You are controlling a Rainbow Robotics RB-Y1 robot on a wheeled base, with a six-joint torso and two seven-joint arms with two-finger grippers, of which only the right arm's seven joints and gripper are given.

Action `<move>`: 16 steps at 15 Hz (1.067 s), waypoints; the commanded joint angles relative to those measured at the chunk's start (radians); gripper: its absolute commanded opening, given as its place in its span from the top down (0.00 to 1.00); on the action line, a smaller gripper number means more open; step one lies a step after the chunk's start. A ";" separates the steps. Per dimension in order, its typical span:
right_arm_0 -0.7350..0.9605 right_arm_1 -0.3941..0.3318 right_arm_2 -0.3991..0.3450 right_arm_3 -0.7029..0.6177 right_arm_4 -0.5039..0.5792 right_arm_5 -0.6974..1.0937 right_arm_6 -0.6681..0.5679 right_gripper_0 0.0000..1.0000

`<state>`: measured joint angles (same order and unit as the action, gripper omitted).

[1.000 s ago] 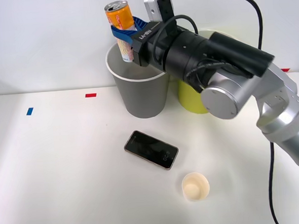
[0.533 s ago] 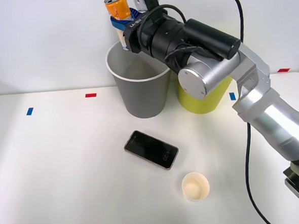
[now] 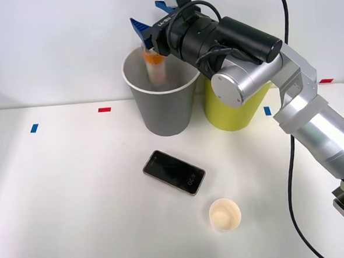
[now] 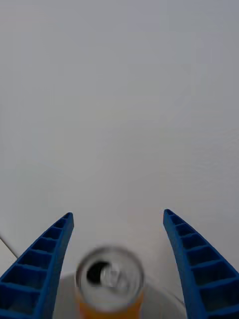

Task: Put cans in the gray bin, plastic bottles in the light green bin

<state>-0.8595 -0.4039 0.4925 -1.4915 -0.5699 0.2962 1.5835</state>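
Desk (image 3: 70,188), white and marked with small coloured tape tabs, carries from left to right a dark phone (image 3: 174,172), a small cream paper cup (image 3: 225,214) nearer the front, and at the back the gray bin (image 3: 161,103) with the light green bin (image 3: 236,110) just beside it on its right. Over the gray bin's mouth the can (image 3: 155,66) appears upright and blurred, its orange top level with the white rim and its pale body already inside, so it reads as released and dropping straight down. Directly above it the right arm's fingers (image 3: 150,28) are spread wide and hold nothing; the wrist view shows the can (image 4: 109,280) between and beyond the two blue fingers (image 4: 40,266), touching neither, its long axis running away from the camera with the opened end facing it. Judging from this, the can lies straight below the fingers and within the bin's rim, so nothing remains but for it to land.
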 commanded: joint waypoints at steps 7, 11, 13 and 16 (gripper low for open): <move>0.111 -0.355 0.070 -0.325 -0.231 -0.002 -0.053 0.00; 0.235 -0.562 0.047 -0.492 -0.352 -0.065 -0.089 0.00; 0.344 -0.587 0.018 -0.527 -0.352 -0.146 -0.100 0.00; 0.533 -0.584 -0.019 -0.529 -0.335 -0.347 -0.097 0.00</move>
<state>-0.4015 -0.9868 0.4946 -2.0172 -0.9136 0.0240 1.4845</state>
